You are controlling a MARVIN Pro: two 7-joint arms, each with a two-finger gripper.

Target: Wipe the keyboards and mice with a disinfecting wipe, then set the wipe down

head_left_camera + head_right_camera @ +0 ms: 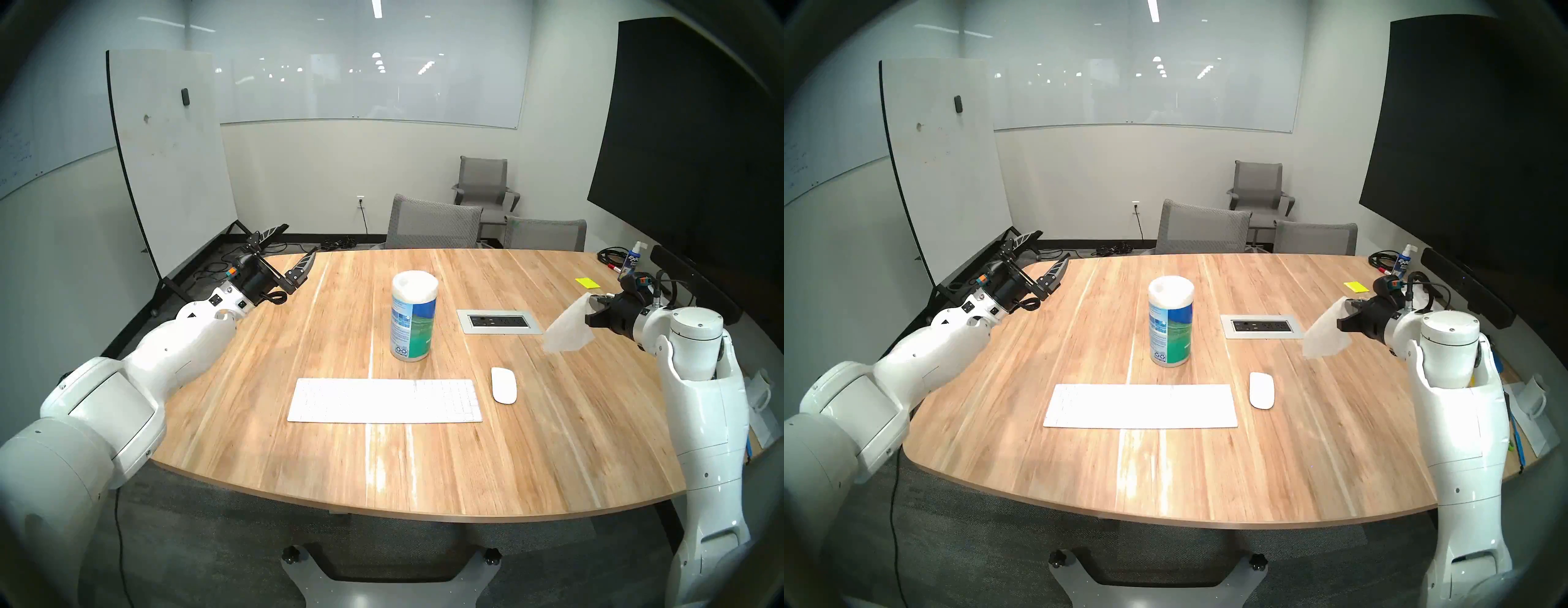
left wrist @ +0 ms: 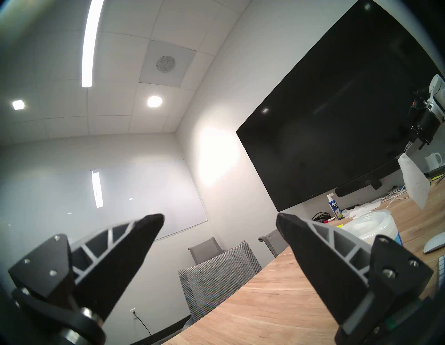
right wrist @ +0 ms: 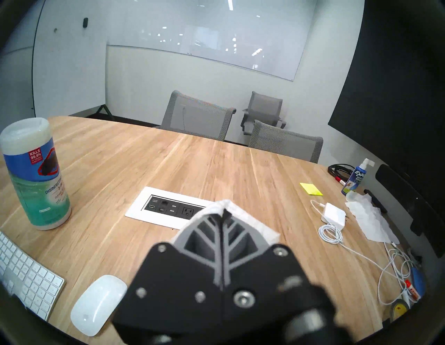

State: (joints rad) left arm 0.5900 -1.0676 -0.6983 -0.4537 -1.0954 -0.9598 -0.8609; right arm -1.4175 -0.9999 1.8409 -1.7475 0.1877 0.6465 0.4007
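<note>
A white keyboard (image 1: 384, 400) lies near the front of the wooden table (image 1: 297, 446), with a white mouse (image 1: 503, 384) just to its right. Above the table's right side, my right gripper (image 1: 592, 300) is shut on a corner of the wipe (image 1: 568, 329). The thin white sheet hangs limp and clear of the tabletop, behind and right of the mouse. In the right wrist view the closed fingertips (image 3: 225, 214) pinch the wipe (image 3: 252, 222), and the mouse (image 3: 98, 303) and keyboard (image 3: 26, 277) show lower left. My left gripper (image 1: 301, 237) stands open and empty over the far left edge.
A wipes canister (image 1: 413, 316) stands upright behind the keyboard. A power outlet panel (image 1: 499, 321) is set into the table just left of the wipe. At far right lie a yellow sticky pad (image 1: 587, 282), spray bottle (image 1: 633, 261), power adapter (image 3: 333, 215), cables and crumpled tissue (image 3: 368, 216). Chairs (image 1: 432, 223) stand behind.
</note>
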